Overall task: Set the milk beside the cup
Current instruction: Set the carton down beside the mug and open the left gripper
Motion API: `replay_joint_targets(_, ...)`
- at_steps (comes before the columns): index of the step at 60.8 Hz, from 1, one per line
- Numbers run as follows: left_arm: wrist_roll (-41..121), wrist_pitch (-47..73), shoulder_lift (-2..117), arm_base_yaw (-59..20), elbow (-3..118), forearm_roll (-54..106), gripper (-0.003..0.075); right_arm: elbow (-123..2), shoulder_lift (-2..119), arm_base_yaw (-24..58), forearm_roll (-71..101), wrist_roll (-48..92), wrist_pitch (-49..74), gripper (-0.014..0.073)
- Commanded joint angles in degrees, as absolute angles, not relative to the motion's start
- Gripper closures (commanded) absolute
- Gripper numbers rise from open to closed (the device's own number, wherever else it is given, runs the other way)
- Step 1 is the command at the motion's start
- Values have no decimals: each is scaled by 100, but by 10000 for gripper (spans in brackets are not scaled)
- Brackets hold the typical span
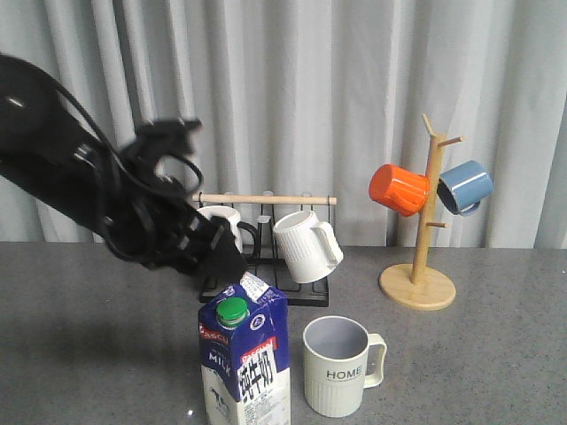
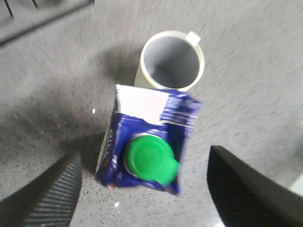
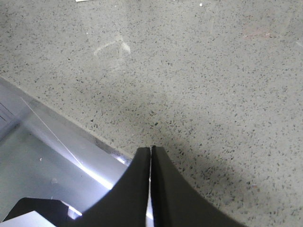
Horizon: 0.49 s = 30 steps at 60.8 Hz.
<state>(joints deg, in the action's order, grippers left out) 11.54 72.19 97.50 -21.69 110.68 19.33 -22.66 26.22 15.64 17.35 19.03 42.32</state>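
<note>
above, left gripper [image 2: 144,189] with fingers [image 2: 45,196] spread wide apart, holding nothing, hanging over the milk [image 2: 147,142] and flanking it without touching. seen from the front, left gripper [image 1: 221,257] just above the carton's folded top, apart from it. milk [image 1: 245,359] upright on the grey table [image 1: 478,354], green cap [image 1: 233,310] up, label facing forward. just beside it, on the robot's right, cup [image 1: 337,365] marked "home", upright, handle turned away from the carton; narrow gap between the two, not touching. judged from this: placing done, carton let go and standing by the cup; left only to lift the arm clear without knocking the carton. right gripper [image 3: 150,175] pressed together, empty, low over bare table near its edge. behind, mug rack [image 1: 266,248] with two white mugs, and wooden mug tree [image 1: 425,221] with an orange and a blue mug.
</note>
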Motion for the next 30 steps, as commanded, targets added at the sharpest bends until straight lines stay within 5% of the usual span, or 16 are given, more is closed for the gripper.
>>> replay_joint_targets(1,1022,7156,8997,-2193,11231,2089,258,-2407,2641,1555,1780,1910,3630,599)
replay_joint_targets(17,1140,7156,7806,-2193,11226,2009,718,-2407,2641,1555,1780,1638,2697,599)
replay_joint_targets(30,1214,6884,6746,-2193,10663,1514,728,-2407,2641,1555,1805,1638,2684,599)
